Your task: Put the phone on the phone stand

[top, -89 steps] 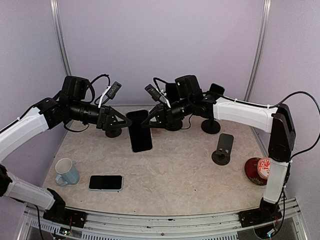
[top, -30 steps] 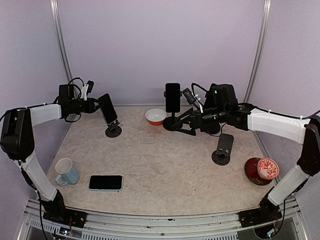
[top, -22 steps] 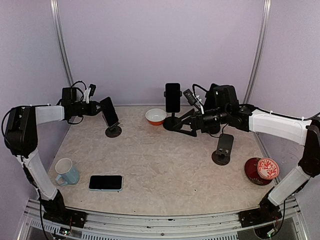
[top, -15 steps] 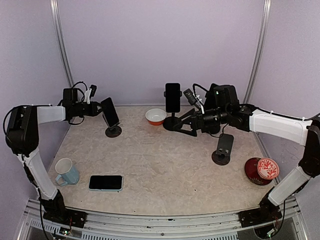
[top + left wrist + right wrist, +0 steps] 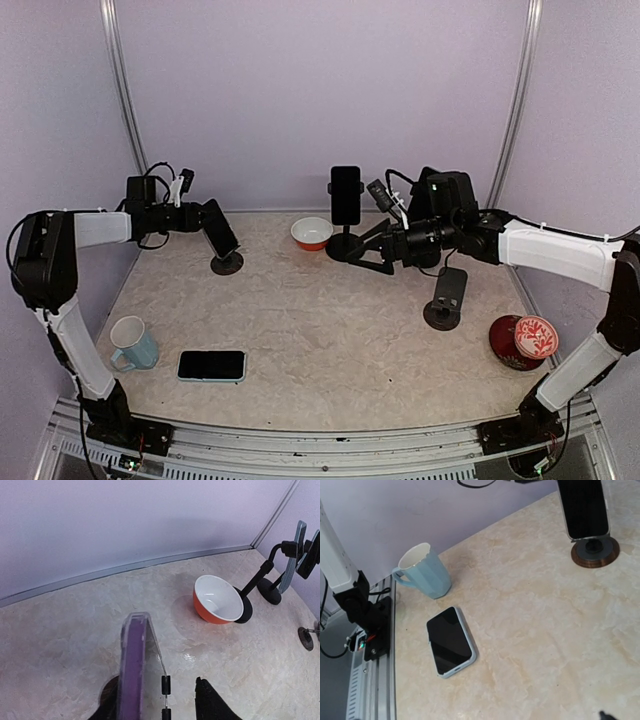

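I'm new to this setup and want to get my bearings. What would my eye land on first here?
Two phones are propped up at the far side: the left phone, tilted, at the tips of the left gripper, and the centre phone, upright beside an orange bowl. A third phone lies flat near the front, next to a blue mug.

Robot lab cell, plain walls (image 5: 320, 100), aluminium frame (image 5: 330, 437)
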`<act>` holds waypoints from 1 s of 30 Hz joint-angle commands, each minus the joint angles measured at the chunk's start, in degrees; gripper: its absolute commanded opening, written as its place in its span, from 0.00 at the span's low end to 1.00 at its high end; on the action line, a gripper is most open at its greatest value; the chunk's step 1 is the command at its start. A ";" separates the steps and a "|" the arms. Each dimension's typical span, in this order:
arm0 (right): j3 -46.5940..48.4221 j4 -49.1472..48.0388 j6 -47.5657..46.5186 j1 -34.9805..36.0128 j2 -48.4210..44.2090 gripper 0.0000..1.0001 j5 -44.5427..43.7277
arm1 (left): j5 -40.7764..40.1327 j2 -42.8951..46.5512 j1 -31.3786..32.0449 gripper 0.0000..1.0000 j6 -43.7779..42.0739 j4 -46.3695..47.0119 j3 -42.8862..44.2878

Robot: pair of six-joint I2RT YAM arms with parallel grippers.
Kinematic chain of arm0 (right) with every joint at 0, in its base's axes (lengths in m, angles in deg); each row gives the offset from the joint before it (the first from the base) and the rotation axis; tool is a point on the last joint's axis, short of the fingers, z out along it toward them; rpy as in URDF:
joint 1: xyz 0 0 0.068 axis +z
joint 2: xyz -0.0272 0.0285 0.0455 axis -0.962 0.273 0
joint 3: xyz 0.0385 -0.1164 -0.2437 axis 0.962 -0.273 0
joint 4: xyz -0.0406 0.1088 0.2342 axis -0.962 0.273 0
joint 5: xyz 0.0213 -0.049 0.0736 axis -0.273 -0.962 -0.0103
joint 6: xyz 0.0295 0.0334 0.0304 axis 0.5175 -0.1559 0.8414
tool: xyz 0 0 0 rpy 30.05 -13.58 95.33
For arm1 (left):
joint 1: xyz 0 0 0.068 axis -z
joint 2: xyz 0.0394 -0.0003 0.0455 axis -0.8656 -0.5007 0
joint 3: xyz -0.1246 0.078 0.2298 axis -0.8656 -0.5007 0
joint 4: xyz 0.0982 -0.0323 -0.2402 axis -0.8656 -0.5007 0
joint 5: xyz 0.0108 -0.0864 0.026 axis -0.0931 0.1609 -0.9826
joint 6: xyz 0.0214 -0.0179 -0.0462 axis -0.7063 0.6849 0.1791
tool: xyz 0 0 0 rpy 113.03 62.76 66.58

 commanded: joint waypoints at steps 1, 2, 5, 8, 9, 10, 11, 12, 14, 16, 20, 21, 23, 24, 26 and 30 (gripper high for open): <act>-1.02 0.25 -0.23 -0.31 -1.68 1.00 -0.44 | -0.97 3.38 0.48 0.52 0.01 0.47 1.79; -1.15 0.18 -0.12 -0.31 -1.77 1.00 -0.36 | -1.25 3.83 0.44 0.56 -0.02 0.14 2.09; -1.44 0.16 -0.48 -0.31 -1.95 1.00 -0.10 | -2.36 5.60 0.42 0.63 0.30 -1.30 3.30; -1.75 0.18 -1.01 -0.27 -2.31 1.00 -0.61 | -3.65 7.71 0.53 0.76 0.69 -3.61 5.60; -2.00 -0.10 -1.11 -0.18 -2.51 1.00 -0.54 | -4.03 8.50 0.59 0.77 1.02 -4.18 6.28; -2.28 -0.41 -1.45 0.16 -2.79 1.00 -0.52 | -4.46 9.32 0.67 0.82 1.32 -4.73 6.89; -2.38 -0.52 -2.26 0.70 -3.13 1.00 -0.64 | -4.93 10.33 0.88 0.85 1.69 -4.98 7.38; -2.40 -0.51 -3.42 1.65 -3.42 1.00 -0.98 | -5.61 11.30 1.11 0.96 2.07 -5.15 7.64; -2.05 -0.25 -5.95 4.16 -3.57 1.00 -3.19 | -7.54 13.68 1.92 0.99 2.64 -5.56 7.80; -0.74 0.93 -8.92 7.35 -2.84 1.00 -6.81 | -9.99 16.12 2.81 0.99 2.95 -6.22 7.92; 3.22 5.05 -15.69 14.49 1.04 1.00 -13.18 | -14.37 20.75 4.76 0.99 3.92 -9.24 8.24; 3.94 4.99 -16.62 16.06 2.57 1.00 -14.50 | -15.51 21.96 5.26 0.99 4.82 -10.36 8.09; 5.18 4.03 -17.77 19.05 5.30 1.00 -15.75 | -17.62 24.74 7.00 0.99 5.88 -12.77 7.21; 5.71 3.08 -18.23 20.42 6.73 1.00 -16.03 | -18.67 26.56 8.08 0.99 5.62 -13.56 6.15; 6.91 1.60 -19.25 23.18 10.19 1.00 -16.88 | -20.89 30.80 10.30 0.99 4.96 -13.98 3.12; 13.99 4.56 -22.82 28.23 19.41 1.00 -19.29 | -23.00 39.00 12.28 0.99 6.15 -15.47 -2.56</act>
